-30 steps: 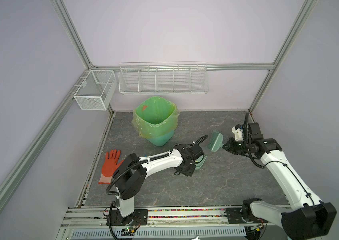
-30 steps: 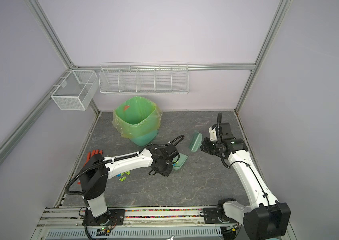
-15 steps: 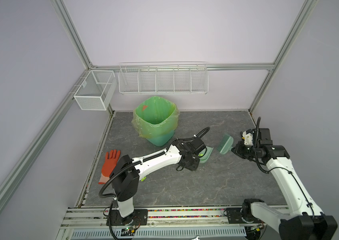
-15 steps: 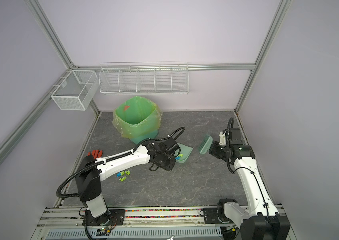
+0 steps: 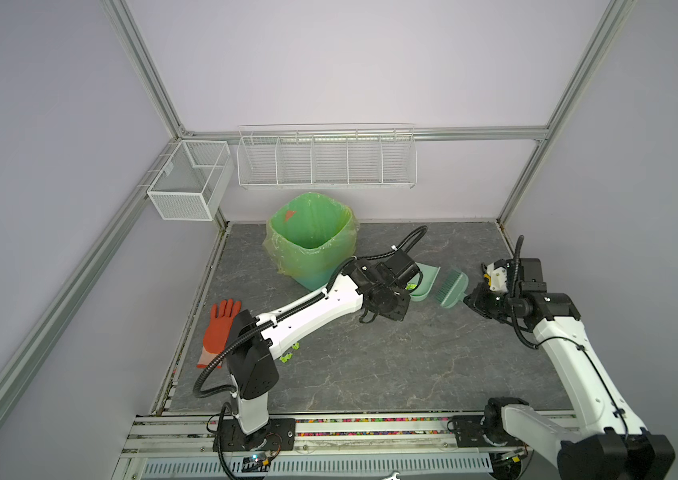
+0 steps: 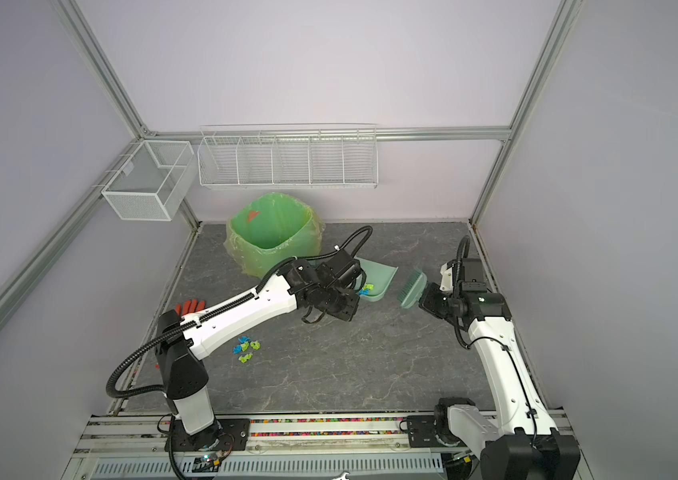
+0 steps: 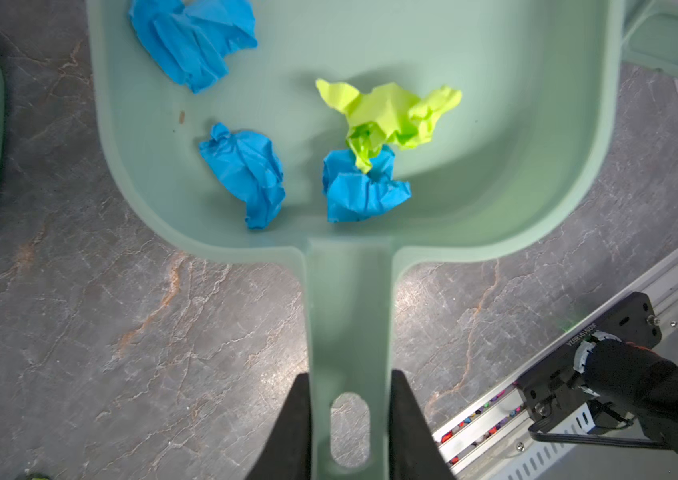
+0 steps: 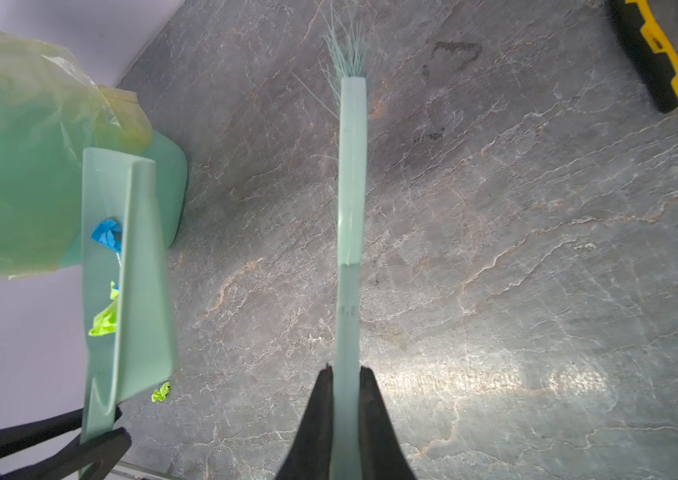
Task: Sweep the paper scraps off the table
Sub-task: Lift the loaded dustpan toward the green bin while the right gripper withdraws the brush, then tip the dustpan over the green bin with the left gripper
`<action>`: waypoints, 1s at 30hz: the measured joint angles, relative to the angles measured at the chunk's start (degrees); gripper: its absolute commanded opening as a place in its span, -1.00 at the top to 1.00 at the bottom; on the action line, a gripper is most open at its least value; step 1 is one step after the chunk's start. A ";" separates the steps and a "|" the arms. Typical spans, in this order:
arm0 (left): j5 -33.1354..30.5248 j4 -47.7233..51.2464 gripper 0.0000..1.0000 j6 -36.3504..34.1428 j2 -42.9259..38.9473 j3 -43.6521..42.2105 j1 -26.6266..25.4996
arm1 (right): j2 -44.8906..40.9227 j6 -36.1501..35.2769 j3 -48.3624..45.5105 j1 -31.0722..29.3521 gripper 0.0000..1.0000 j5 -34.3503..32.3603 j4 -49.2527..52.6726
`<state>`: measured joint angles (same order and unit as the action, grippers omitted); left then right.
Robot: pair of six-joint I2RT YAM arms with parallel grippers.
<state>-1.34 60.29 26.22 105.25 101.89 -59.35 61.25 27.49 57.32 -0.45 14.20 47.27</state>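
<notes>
Blue, lime paper scraps [image 7: 387, 120] — crumpled | in dustpan [image 7: 495, 83] | others on table [image 6: 329, 365]

robot arms [image 5: 312, 307]: 2
dustpan [image 6: 385, 274]: 1
brush [image 6: 412, 293]: 1
bin [image 6: 242, 245]: 1
glove [image 5: 219, 332]: 1
wire baskets [image 5: 327, 162]: 2
paper scraps [image 7: 387, 112] in pan: 4 (3 blue, 1 grn)
loose scraps [image 6: 245, 356] on table [image 6: 370, 365]: approx. 5

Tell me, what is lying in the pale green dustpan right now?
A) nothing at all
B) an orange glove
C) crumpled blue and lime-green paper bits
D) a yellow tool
C: the left wrist view shows blue and lime-green paper scraps lying inside the dustpan.
</notes>
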 measured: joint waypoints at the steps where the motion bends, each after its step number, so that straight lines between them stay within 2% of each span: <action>1: -0.13 0.48 1.00 0.00 0.22 0.26 0.20 | -0.07 0.00 -0.09 0.00 0.85 0.00 -0.02; 8: -0.15 3.78 1.00 0.00 0.46 2.49 1.90 | -0.09 0.15 -2.05 0.00 0.85 0.37 -0.85; 30: -0.63 13.79 1.00 -0.85 1.57 21.53 4.72 | -0.11 1.03 -4.33 0.00 0.84 2.62 -2.58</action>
<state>-1.98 74.08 25.36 106.83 123.42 -54.63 61.14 28.51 52.99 -0.45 16.82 44.69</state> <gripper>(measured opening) 0.238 0.115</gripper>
